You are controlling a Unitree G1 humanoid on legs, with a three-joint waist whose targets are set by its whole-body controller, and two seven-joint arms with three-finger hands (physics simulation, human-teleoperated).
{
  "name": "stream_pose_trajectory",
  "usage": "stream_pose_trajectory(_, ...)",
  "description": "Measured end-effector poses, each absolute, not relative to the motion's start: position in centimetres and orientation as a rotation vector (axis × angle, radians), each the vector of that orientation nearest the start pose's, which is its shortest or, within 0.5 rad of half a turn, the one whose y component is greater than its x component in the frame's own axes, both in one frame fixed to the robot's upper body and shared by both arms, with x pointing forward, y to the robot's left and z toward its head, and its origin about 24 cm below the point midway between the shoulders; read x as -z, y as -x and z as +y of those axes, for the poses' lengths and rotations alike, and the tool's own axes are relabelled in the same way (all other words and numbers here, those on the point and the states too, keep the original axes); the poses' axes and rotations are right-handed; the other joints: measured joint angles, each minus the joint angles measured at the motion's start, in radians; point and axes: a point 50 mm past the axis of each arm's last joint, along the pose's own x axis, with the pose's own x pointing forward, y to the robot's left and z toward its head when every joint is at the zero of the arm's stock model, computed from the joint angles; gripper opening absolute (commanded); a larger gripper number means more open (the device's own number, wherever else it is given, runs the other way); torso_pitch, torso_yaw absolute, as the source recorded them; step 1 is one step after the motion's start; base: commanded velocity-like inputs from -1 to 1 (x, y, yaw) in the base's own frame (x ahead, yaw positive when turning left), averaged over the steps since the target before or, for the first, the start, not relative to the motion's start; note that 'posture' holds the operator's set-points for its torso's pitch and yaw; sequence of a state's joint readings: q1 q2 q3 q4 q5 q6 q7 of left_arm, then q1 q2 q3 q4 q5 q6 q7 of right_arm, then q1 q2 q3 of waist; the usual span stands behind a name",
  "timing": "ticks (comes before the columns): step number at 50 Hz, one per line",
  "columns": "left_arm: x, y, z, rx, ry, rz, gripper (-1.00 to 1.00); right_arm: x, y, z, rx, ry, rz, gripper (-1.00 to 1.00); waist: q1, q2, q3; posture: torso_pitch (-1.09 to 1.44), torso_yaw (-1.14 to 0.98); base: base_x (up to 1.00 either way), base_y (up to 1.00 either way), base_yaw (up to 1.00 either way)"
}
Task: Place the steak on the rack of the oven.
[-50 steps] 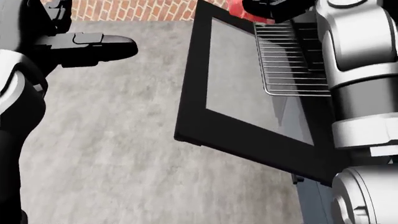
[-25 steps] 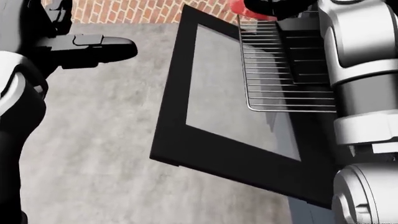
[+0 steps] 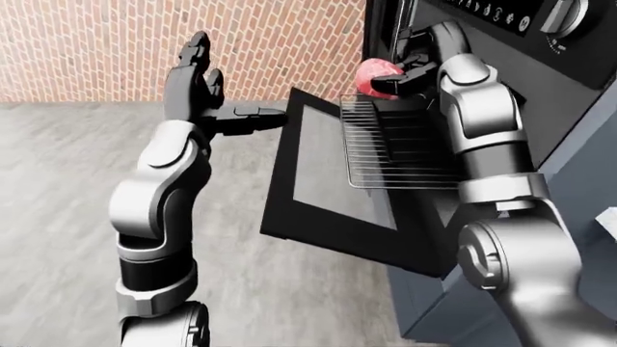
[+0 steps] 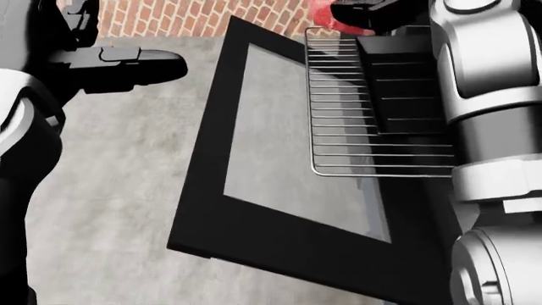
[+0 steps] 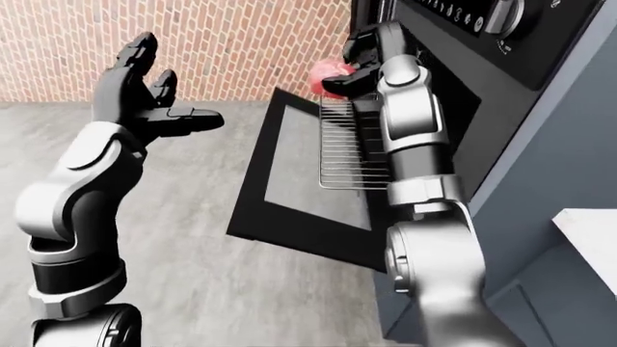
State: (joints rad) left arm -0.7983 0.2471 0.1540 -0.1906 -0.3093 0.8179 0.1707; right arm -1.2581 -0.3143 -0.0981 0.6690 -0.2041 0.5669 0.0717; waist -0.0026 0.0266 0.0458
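Left hand [image 3: 197,90] is standing raised at the left of the left-eye view, fingers spread and thumb pointing toward the oven door [image 3: 328,188]; it is holding nothing and touching nothing. Moving rightward, the oven door is lying fully open, and the rack [image 3: 396,148] is projecting out over it from the oven [image 3: 501,43] cavity. Nothing is resting on the rack wires that show.

Right hand [image 3: 405,69] is reaching toward the cavity mouth at the upper right of the same view, fingers closing round the steak [image 3: 371,76]. The steak is hanging above the rack's far end, apart from the wires as far as these views show; whether any edge is touching the rack cannot be told.

Progress, as a judgement: the door opening, the rack extension and the pick-up are complete, and the carry is nearing its end. Remaining steps are lowering the steak onto the wires, releasing the grip and clearing the arm from the cavity.
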Motion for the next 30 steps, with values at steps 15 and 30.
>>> stream_pose_trajectory(15,-25.6,-33.3,16.6,-0.028,0.052,-0.175,1.00,-29.0,-41.1,-16.0,0.062,0.367,-0.056,-1.00,0.013,-0.033,-0.015,0.00,0.00,0.10,-0.08,0.00)
stream_pose_trajectory(30,-25.7,-33.3,15.9,0.005,0.055,-0.186,1.00,-29.0,-41.1,-16.9,0.099,0.370,-0.037,-1.00,-0.013,0.031,0.002,0.00,0.00,0.19,-0.01,0.00)
